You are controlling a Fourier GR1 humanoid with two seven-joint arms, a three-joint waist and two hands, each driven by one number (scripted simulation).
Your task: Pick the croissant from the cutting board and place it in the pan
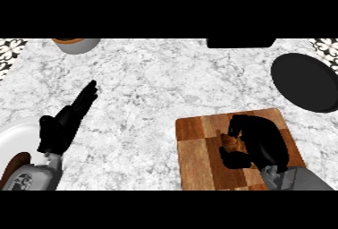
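While your right hand point(259, 142) curls over the croissant point(229, 141) at lower right, fingers and thumb closed round it on the board point(196, 152), your left hand point(66, 123) rests at left, fingers straight, pointing up-right. Marble counter point(165, 89) spreads beneath; the pan point(307, 82) sits at upper right. You cannot tell the croissant's long axis; it's mostly hidden.

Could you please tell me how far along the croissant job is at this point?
The right hand is curled round the croissant, which remains over the cutting board. Whether it is lifted yet cannot be told. The carry to the pan, which holds nothing, remains. The left hand rests open at the left.
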